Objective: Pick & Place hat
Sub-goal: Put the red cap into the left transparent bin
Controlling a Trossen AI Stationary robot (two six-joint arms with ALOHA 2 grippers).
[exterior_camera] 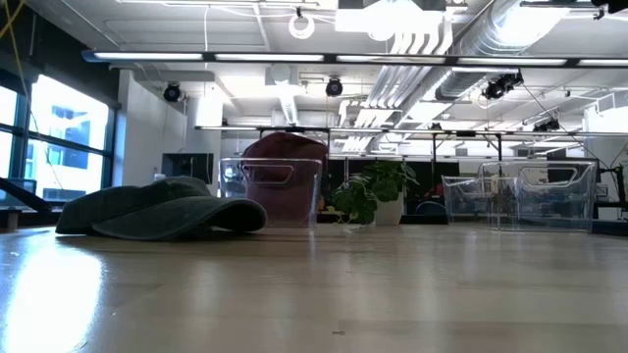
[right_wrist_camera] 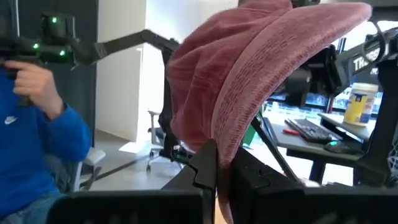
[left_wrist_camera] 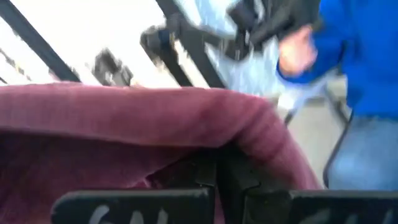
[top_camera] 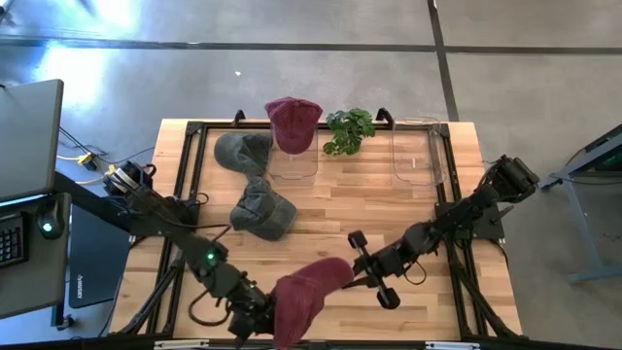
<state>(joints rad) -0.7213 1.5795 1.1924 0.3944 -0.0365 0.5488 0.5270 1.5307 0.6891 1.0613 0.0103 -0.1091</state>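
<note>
the red hat hangs between both grippers, well short of the bins: left gripper pinches the crown, right gripper pinches the brim.

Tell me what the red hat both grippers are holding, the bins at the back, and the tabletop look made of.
Red hat, pinched by the left gripper and right gripper: soft fabric, likely corduroy, since fine ribs show on the brim. Bins: clear hard plastic, glossy; the table shows through the walls. Tabletop: light wood, visible grain, with a slight sheen in the low view.
</note>
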